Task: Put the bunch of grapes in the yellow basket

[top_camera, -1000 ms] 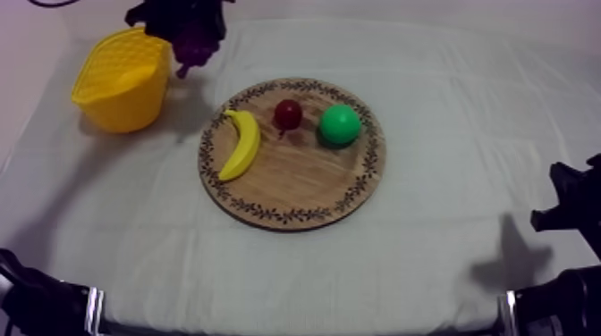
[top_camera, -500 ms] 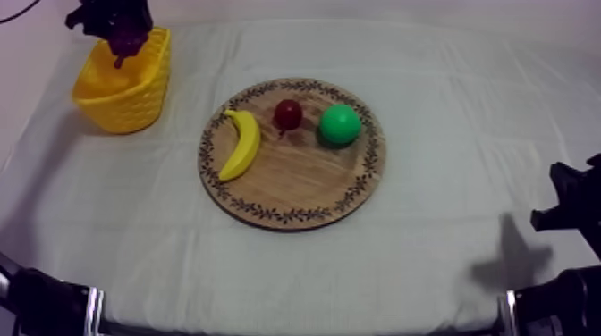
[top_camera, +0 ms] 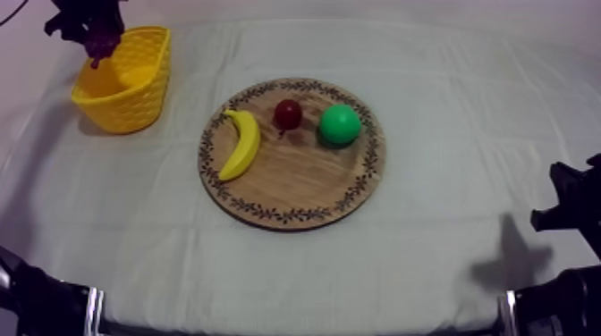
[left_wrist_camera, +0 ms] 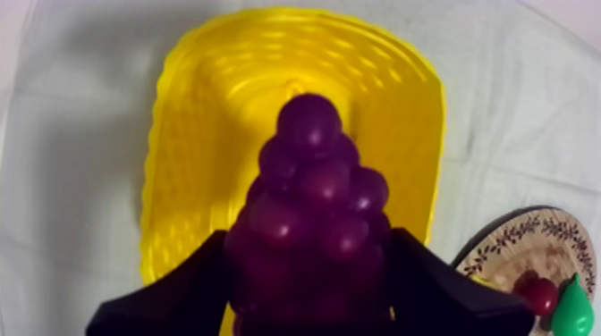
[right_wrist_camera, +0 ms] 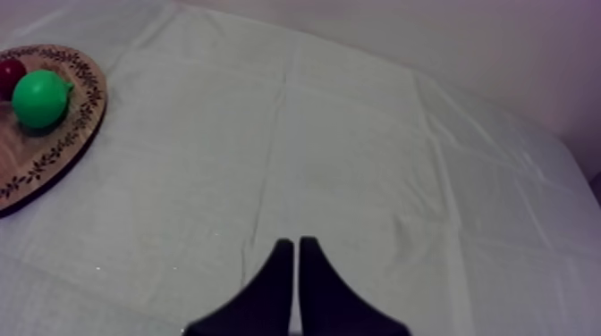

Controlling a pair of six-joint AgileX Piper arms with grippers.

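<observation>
The bunch of dark purple toy grapes (left_wrist_camera: pixel 313 192) is already off the round wooden board with a patterned rim (top_camera: pixel 295 183). It hangs above the open yellow basket (left_wrist_camera: pixel 183 179), clamped between the black fingers of my left hand (left_wrist_camera: pixel 308 268). Only lowering and release seem left. What shows of the basket's inside holds nothing. The board carries a yellow banana (top_camera: pixel 240 143), a small red fruit (top_camera: pixel 287 113) and a green pear (top_camera: pixel 340 125). My right hand (right_wrist_camera: pixel 295 246), fingers pressed together on nothing, is well above the table (top_camera: pixel 429 259).
</observation>
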